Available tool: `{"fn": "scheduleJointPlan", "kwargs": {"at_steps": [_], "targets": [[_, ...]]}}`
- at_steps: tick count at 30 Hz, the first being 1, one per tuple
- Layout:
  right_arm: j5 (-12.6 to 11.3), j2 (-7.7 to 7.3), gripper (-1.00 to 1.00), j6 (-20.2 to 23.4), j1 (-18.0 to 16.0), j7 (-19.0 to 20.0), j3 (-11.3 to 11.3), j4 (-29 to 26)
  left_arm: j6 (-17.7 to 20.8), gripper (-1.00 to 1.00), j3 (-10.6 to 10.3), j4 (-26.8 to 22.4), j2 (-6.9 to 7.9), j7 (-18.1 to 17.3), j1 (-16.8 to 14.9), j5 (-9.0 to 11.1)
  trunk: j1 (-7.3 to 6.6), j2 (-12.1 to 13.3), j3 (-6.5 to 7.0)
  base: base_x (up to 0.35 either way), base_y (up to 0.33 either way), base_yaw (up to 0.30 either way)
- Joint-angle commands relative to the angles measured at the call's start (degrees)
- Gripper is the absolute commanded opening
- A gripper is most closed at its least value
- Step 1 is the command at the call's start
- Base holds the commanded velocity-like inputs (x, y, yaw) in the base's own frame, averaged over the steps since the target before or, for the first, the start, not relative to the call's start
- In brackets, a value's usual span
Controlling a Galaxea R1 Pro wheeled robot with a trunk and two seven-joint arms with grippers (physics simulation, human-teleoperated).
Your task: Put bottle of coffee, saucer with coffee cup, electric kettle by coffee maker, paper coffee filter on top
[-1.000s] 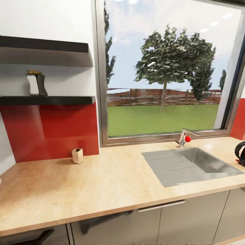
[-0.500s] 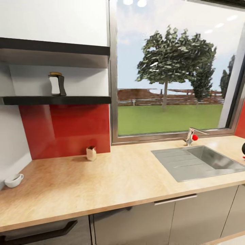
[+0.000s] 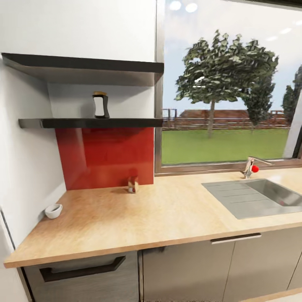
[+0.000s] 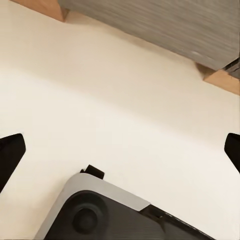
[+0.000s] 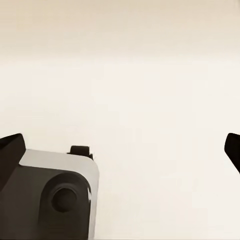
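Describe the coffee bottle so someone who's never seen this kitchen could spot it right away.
Start at the big window and look to its left, where two dark shelves sit above a red backsplash. The coffee bottle stands alone on the lower shelf. It is small and dark with a white label and a yellow-orange cap, unlike the white cup and the little container down on the countertop.

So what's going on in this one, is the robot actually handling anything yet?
Nothing is being handled. The robot faces the kitchen countertop, and both wrist views show open pincers over pale floor, holding nothing. The bottle of coffee stands on the lower kitchen shelf left of the window. The coffee cup sits on the countertop's far left end, and a small container stands against the red backsplash. The sink lies to the right.
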Motion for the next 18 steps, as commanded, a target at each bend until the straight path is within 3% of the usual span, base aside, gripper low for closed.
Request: {"fn": "scheduleJointPlan", "kwargs": {"at_steps": [1,14,18], "targets": [[-0.6,0.0,1.0,-0.2,0.0,-0.1,0.5,0.0,0.0,1.0,0.4,-0.1,-0.02,-0.4,0.0,0.0,-0.01,-0.1,-0.09,-0.226,0.27,0.257],[-0.6,0.0,1.0,-0.2,0.0,-0.1,0.6,0.0,0.0,1.0,0.4,-0.1,-0.03,-0.4,0.0,0.0,-0.01,-0.1,-0.09,-0.242,0.26,0.27],[-0.6,0.0,1.0,-0.2,0.0,-0.1,0.6,0.0,0.0,1.0,0.4,-0.1,-0.04,-0.4,0.0,0.0,-0.01,-0.1,-0.09,-0.25,0.253,0.164]]}}
